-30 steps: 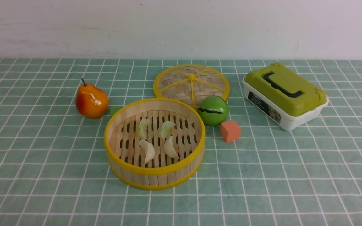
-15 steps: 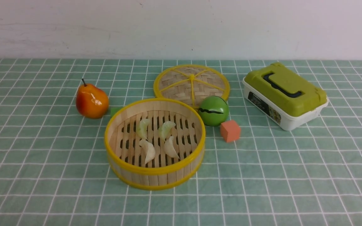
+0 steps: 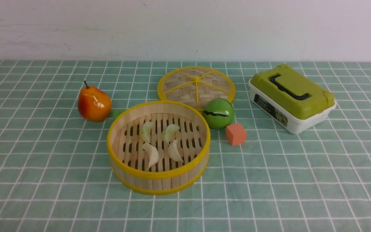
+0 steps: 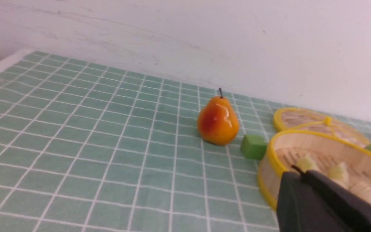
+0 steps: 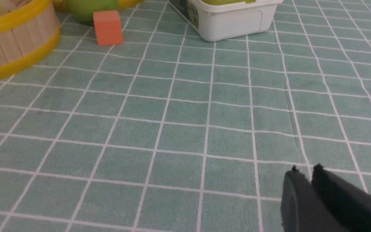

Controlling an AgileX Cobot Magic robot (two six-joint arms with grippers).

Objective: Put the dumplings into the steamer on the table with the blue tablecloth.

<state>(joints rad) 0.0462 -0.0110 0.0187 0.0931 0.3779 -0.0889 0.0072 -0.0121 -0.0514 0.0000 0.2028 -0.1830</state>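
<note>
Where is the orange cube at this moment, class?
In the front view, the small orange cube sits right of centre, just nearer than the round green ball.

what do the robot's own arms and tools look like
Each wrist view shows only a tool tip: the left tool has dark, near-black fingers narrowing to points; the right tool has similar dark grey ones. No markings or cables show; the arms themselves are out of view.

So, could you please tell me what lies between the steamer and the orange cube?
The green ball partly; nearer the robot, bare cloth, in the front view.
</note>
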